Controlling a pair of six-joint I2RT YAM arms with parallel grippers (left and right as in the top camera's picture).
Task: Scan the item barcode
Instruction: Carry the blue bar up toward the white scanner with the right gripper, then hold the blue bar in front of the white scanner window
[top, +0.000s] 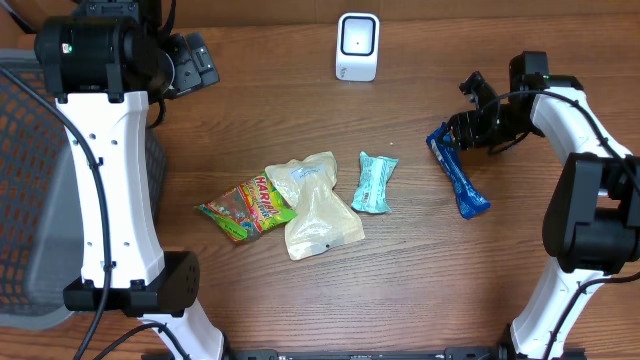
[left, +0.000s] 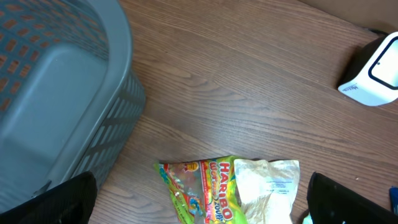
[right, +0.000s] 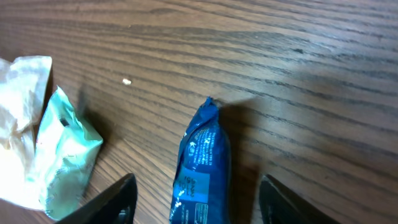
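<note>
Listing the blue packet (top: 458, 178) as the item to scan: lying flat on the table (top: 420, 280) at the right side, well apart from the scanner (top: 357, 46) at the far edge. Running its long axis from under the right gripper (right: 196, 186) back toward the robot's side, slightly slanted in the overhead view. Straddling the packet near its far end with that gripper. Standing the jaws apart, bare wood showing on either side of the wrapper, so gripping nothing yet. Pointing the crimped tip away from the wrist camera, roughly along the line between the fingers.

Holding the left gripper (left: 202, 208) wide open and empty over bare wood beyond the Haribo bag (left: 199, 193) and pale pouch (left: 267, 186), beside the grey basket (left: 56, 81). Noting a teal packet (top: 375, 182) between that pile and the blue packet.

Judging the right arm far nearer. Needing only a pinch across the wrapper's narrow width, then a carry leftward and away to the scanner.
</note>
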